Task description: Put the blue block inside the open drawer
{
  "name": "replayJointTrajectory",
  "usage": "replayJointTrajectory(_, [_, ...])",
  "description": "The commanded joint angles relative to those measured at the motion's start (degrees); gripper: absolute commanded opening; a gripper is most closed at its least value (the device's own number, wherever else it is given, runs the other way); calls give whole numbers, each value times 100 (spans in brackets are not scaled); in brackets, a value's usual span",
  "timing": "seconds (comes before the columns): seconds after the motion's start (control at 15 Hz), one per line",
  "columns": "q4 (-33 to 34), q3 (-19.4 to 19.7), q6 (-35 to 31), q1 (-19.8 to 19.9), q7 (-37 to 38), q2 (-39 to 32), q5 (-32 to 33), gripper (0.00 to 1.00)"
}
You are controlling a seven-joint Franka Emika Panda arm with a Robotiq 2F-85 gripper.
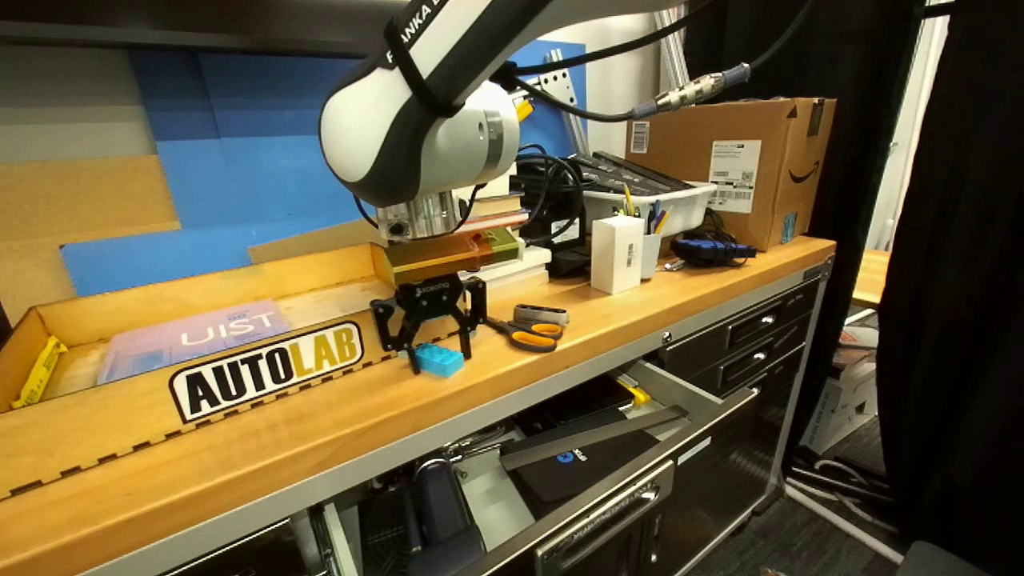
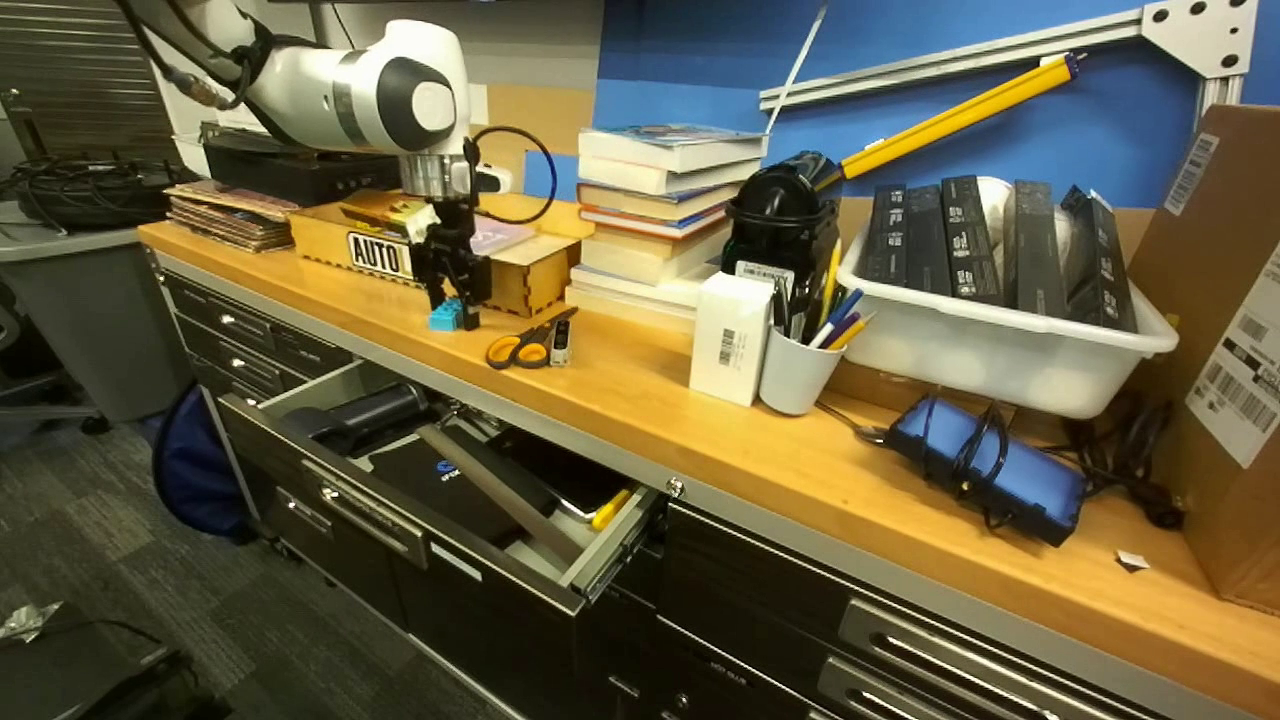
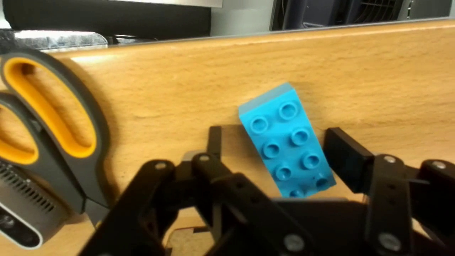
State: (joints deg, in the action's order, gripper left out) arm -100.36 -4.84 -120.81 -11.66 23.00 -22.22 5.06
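Blue block (image 3: 287,144): on counter (image 3: 170,89), behind front edge
Claw (image 3: 276,146): wide, astride block
Open drawer (image 2: 362,512): juts below that edge

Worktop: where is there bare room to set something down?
The worktop shows bare wood between the AUTOLAB tray and front edge, and between the grey device and white box. Crowded: around the blue block, with the pincer astride it and scissors nearby.

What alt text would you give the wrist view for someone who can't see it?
Open pincer straddling a blue block, studs up and angled, on the wooden bench. Scissors and part of a grey device lie at left; the open drawer shows along the top.
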Motion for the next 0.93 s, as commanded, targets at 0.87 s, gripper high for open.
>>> replayJointTrajectory(0.87, [-3672,33,-1207,128,1895,2122,69,12])
